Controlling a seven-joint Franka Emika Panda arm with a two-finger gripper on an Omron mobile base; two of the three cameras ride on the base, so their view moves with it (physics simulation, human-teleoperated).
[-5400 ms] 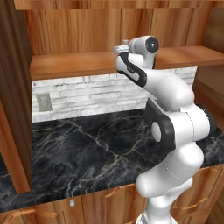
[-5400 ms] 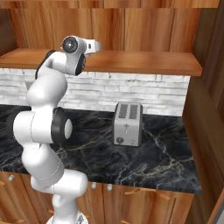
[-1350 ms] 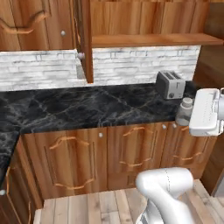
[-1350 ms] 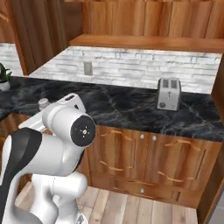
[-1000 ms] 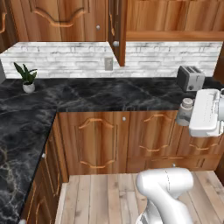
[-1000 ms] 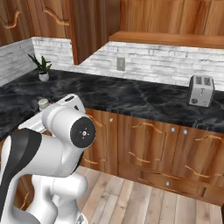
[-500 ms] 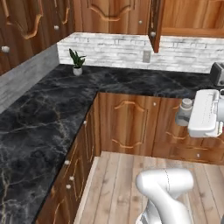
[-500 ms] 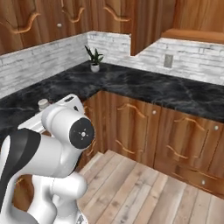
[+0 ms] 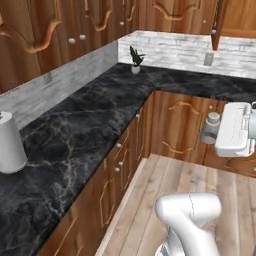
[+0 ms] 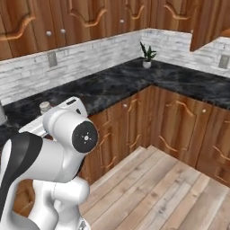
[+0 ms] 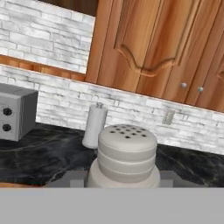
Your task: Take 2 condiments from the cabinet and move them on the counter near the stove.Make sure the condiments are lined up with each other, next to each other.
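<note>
One shaker [image 11: 126,155] is clamped upright in your tool [image 9: 212,134], carried off the tabletop [image 9: 85,130] ahead. Keep the wrist level while the base drives so it doesn't slip. Pick a bare patch past the paper-towel roll [image 11: 94,126] and microwave [image 11: 15,111], leaving room alongside for the second.

shaker [image 11: 127,156]: grey-white, cap with small dark holes | counter [image 9: 95,115]: black marble with pale and golden veins | paper-towel roll [image 9: 10,142]: white | cabinet doors [image 11: 162,43]: reddish-brown wood (small pale knobs) | wall [image 10: 90,58]: pale grey-white brick | microwave [image 11: 15,111]: grey | plant [image 9: 135,55]: green
</note>
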